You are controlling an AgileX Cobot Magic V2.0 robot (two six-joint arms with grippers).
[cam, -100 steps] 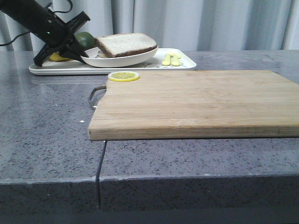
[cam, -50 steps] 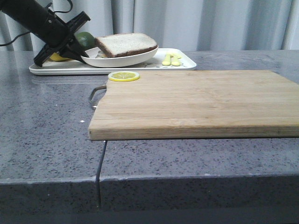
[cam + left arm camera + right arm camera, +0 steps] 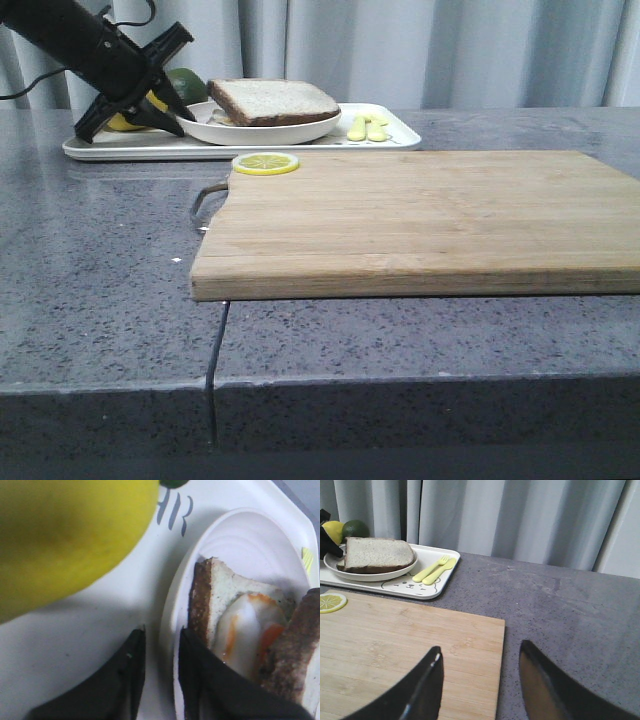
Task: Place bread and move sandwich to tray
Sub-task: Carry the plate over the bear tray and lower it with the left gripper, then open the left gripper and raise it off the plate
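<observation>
The sandwich sits on its round white plate point(image 3: 262, 131) on the white tray point(image 3: 392, 136) at the far left. The pale bread slice point(image 3: 276, 99) lies on top. In the left wrist view the fried egg point(image 3: 246, 630) shows between the lower slice point(image 3: 216, 587) and the top slice's crust point(image 3: 295, 650). My left gripper point(image 3: 184, 112) straddles the plate's left rim point(image 3: 162, 635), one finger inside and one outside with a small gap, slightly open. My right gripper point(image 3: 480, 655) is open and empty above the wooden board's right edge.
A lemon point(image 3: 65, 535) and a lime point(image 3: 190, 80) lie on the tray beside my left gripper. A yellow fork and knife point(image 3: 367, 127) lie on the tray's right part. A lemon slice point(image 3: 265, 163) lies on the wooden board point(image 3: 420, 220). Curtains hang behind.
The plate with the sandwich was tilted and raised on its right side; now it lies flat on the tray. My left gripper has opened slightly.
</observation>
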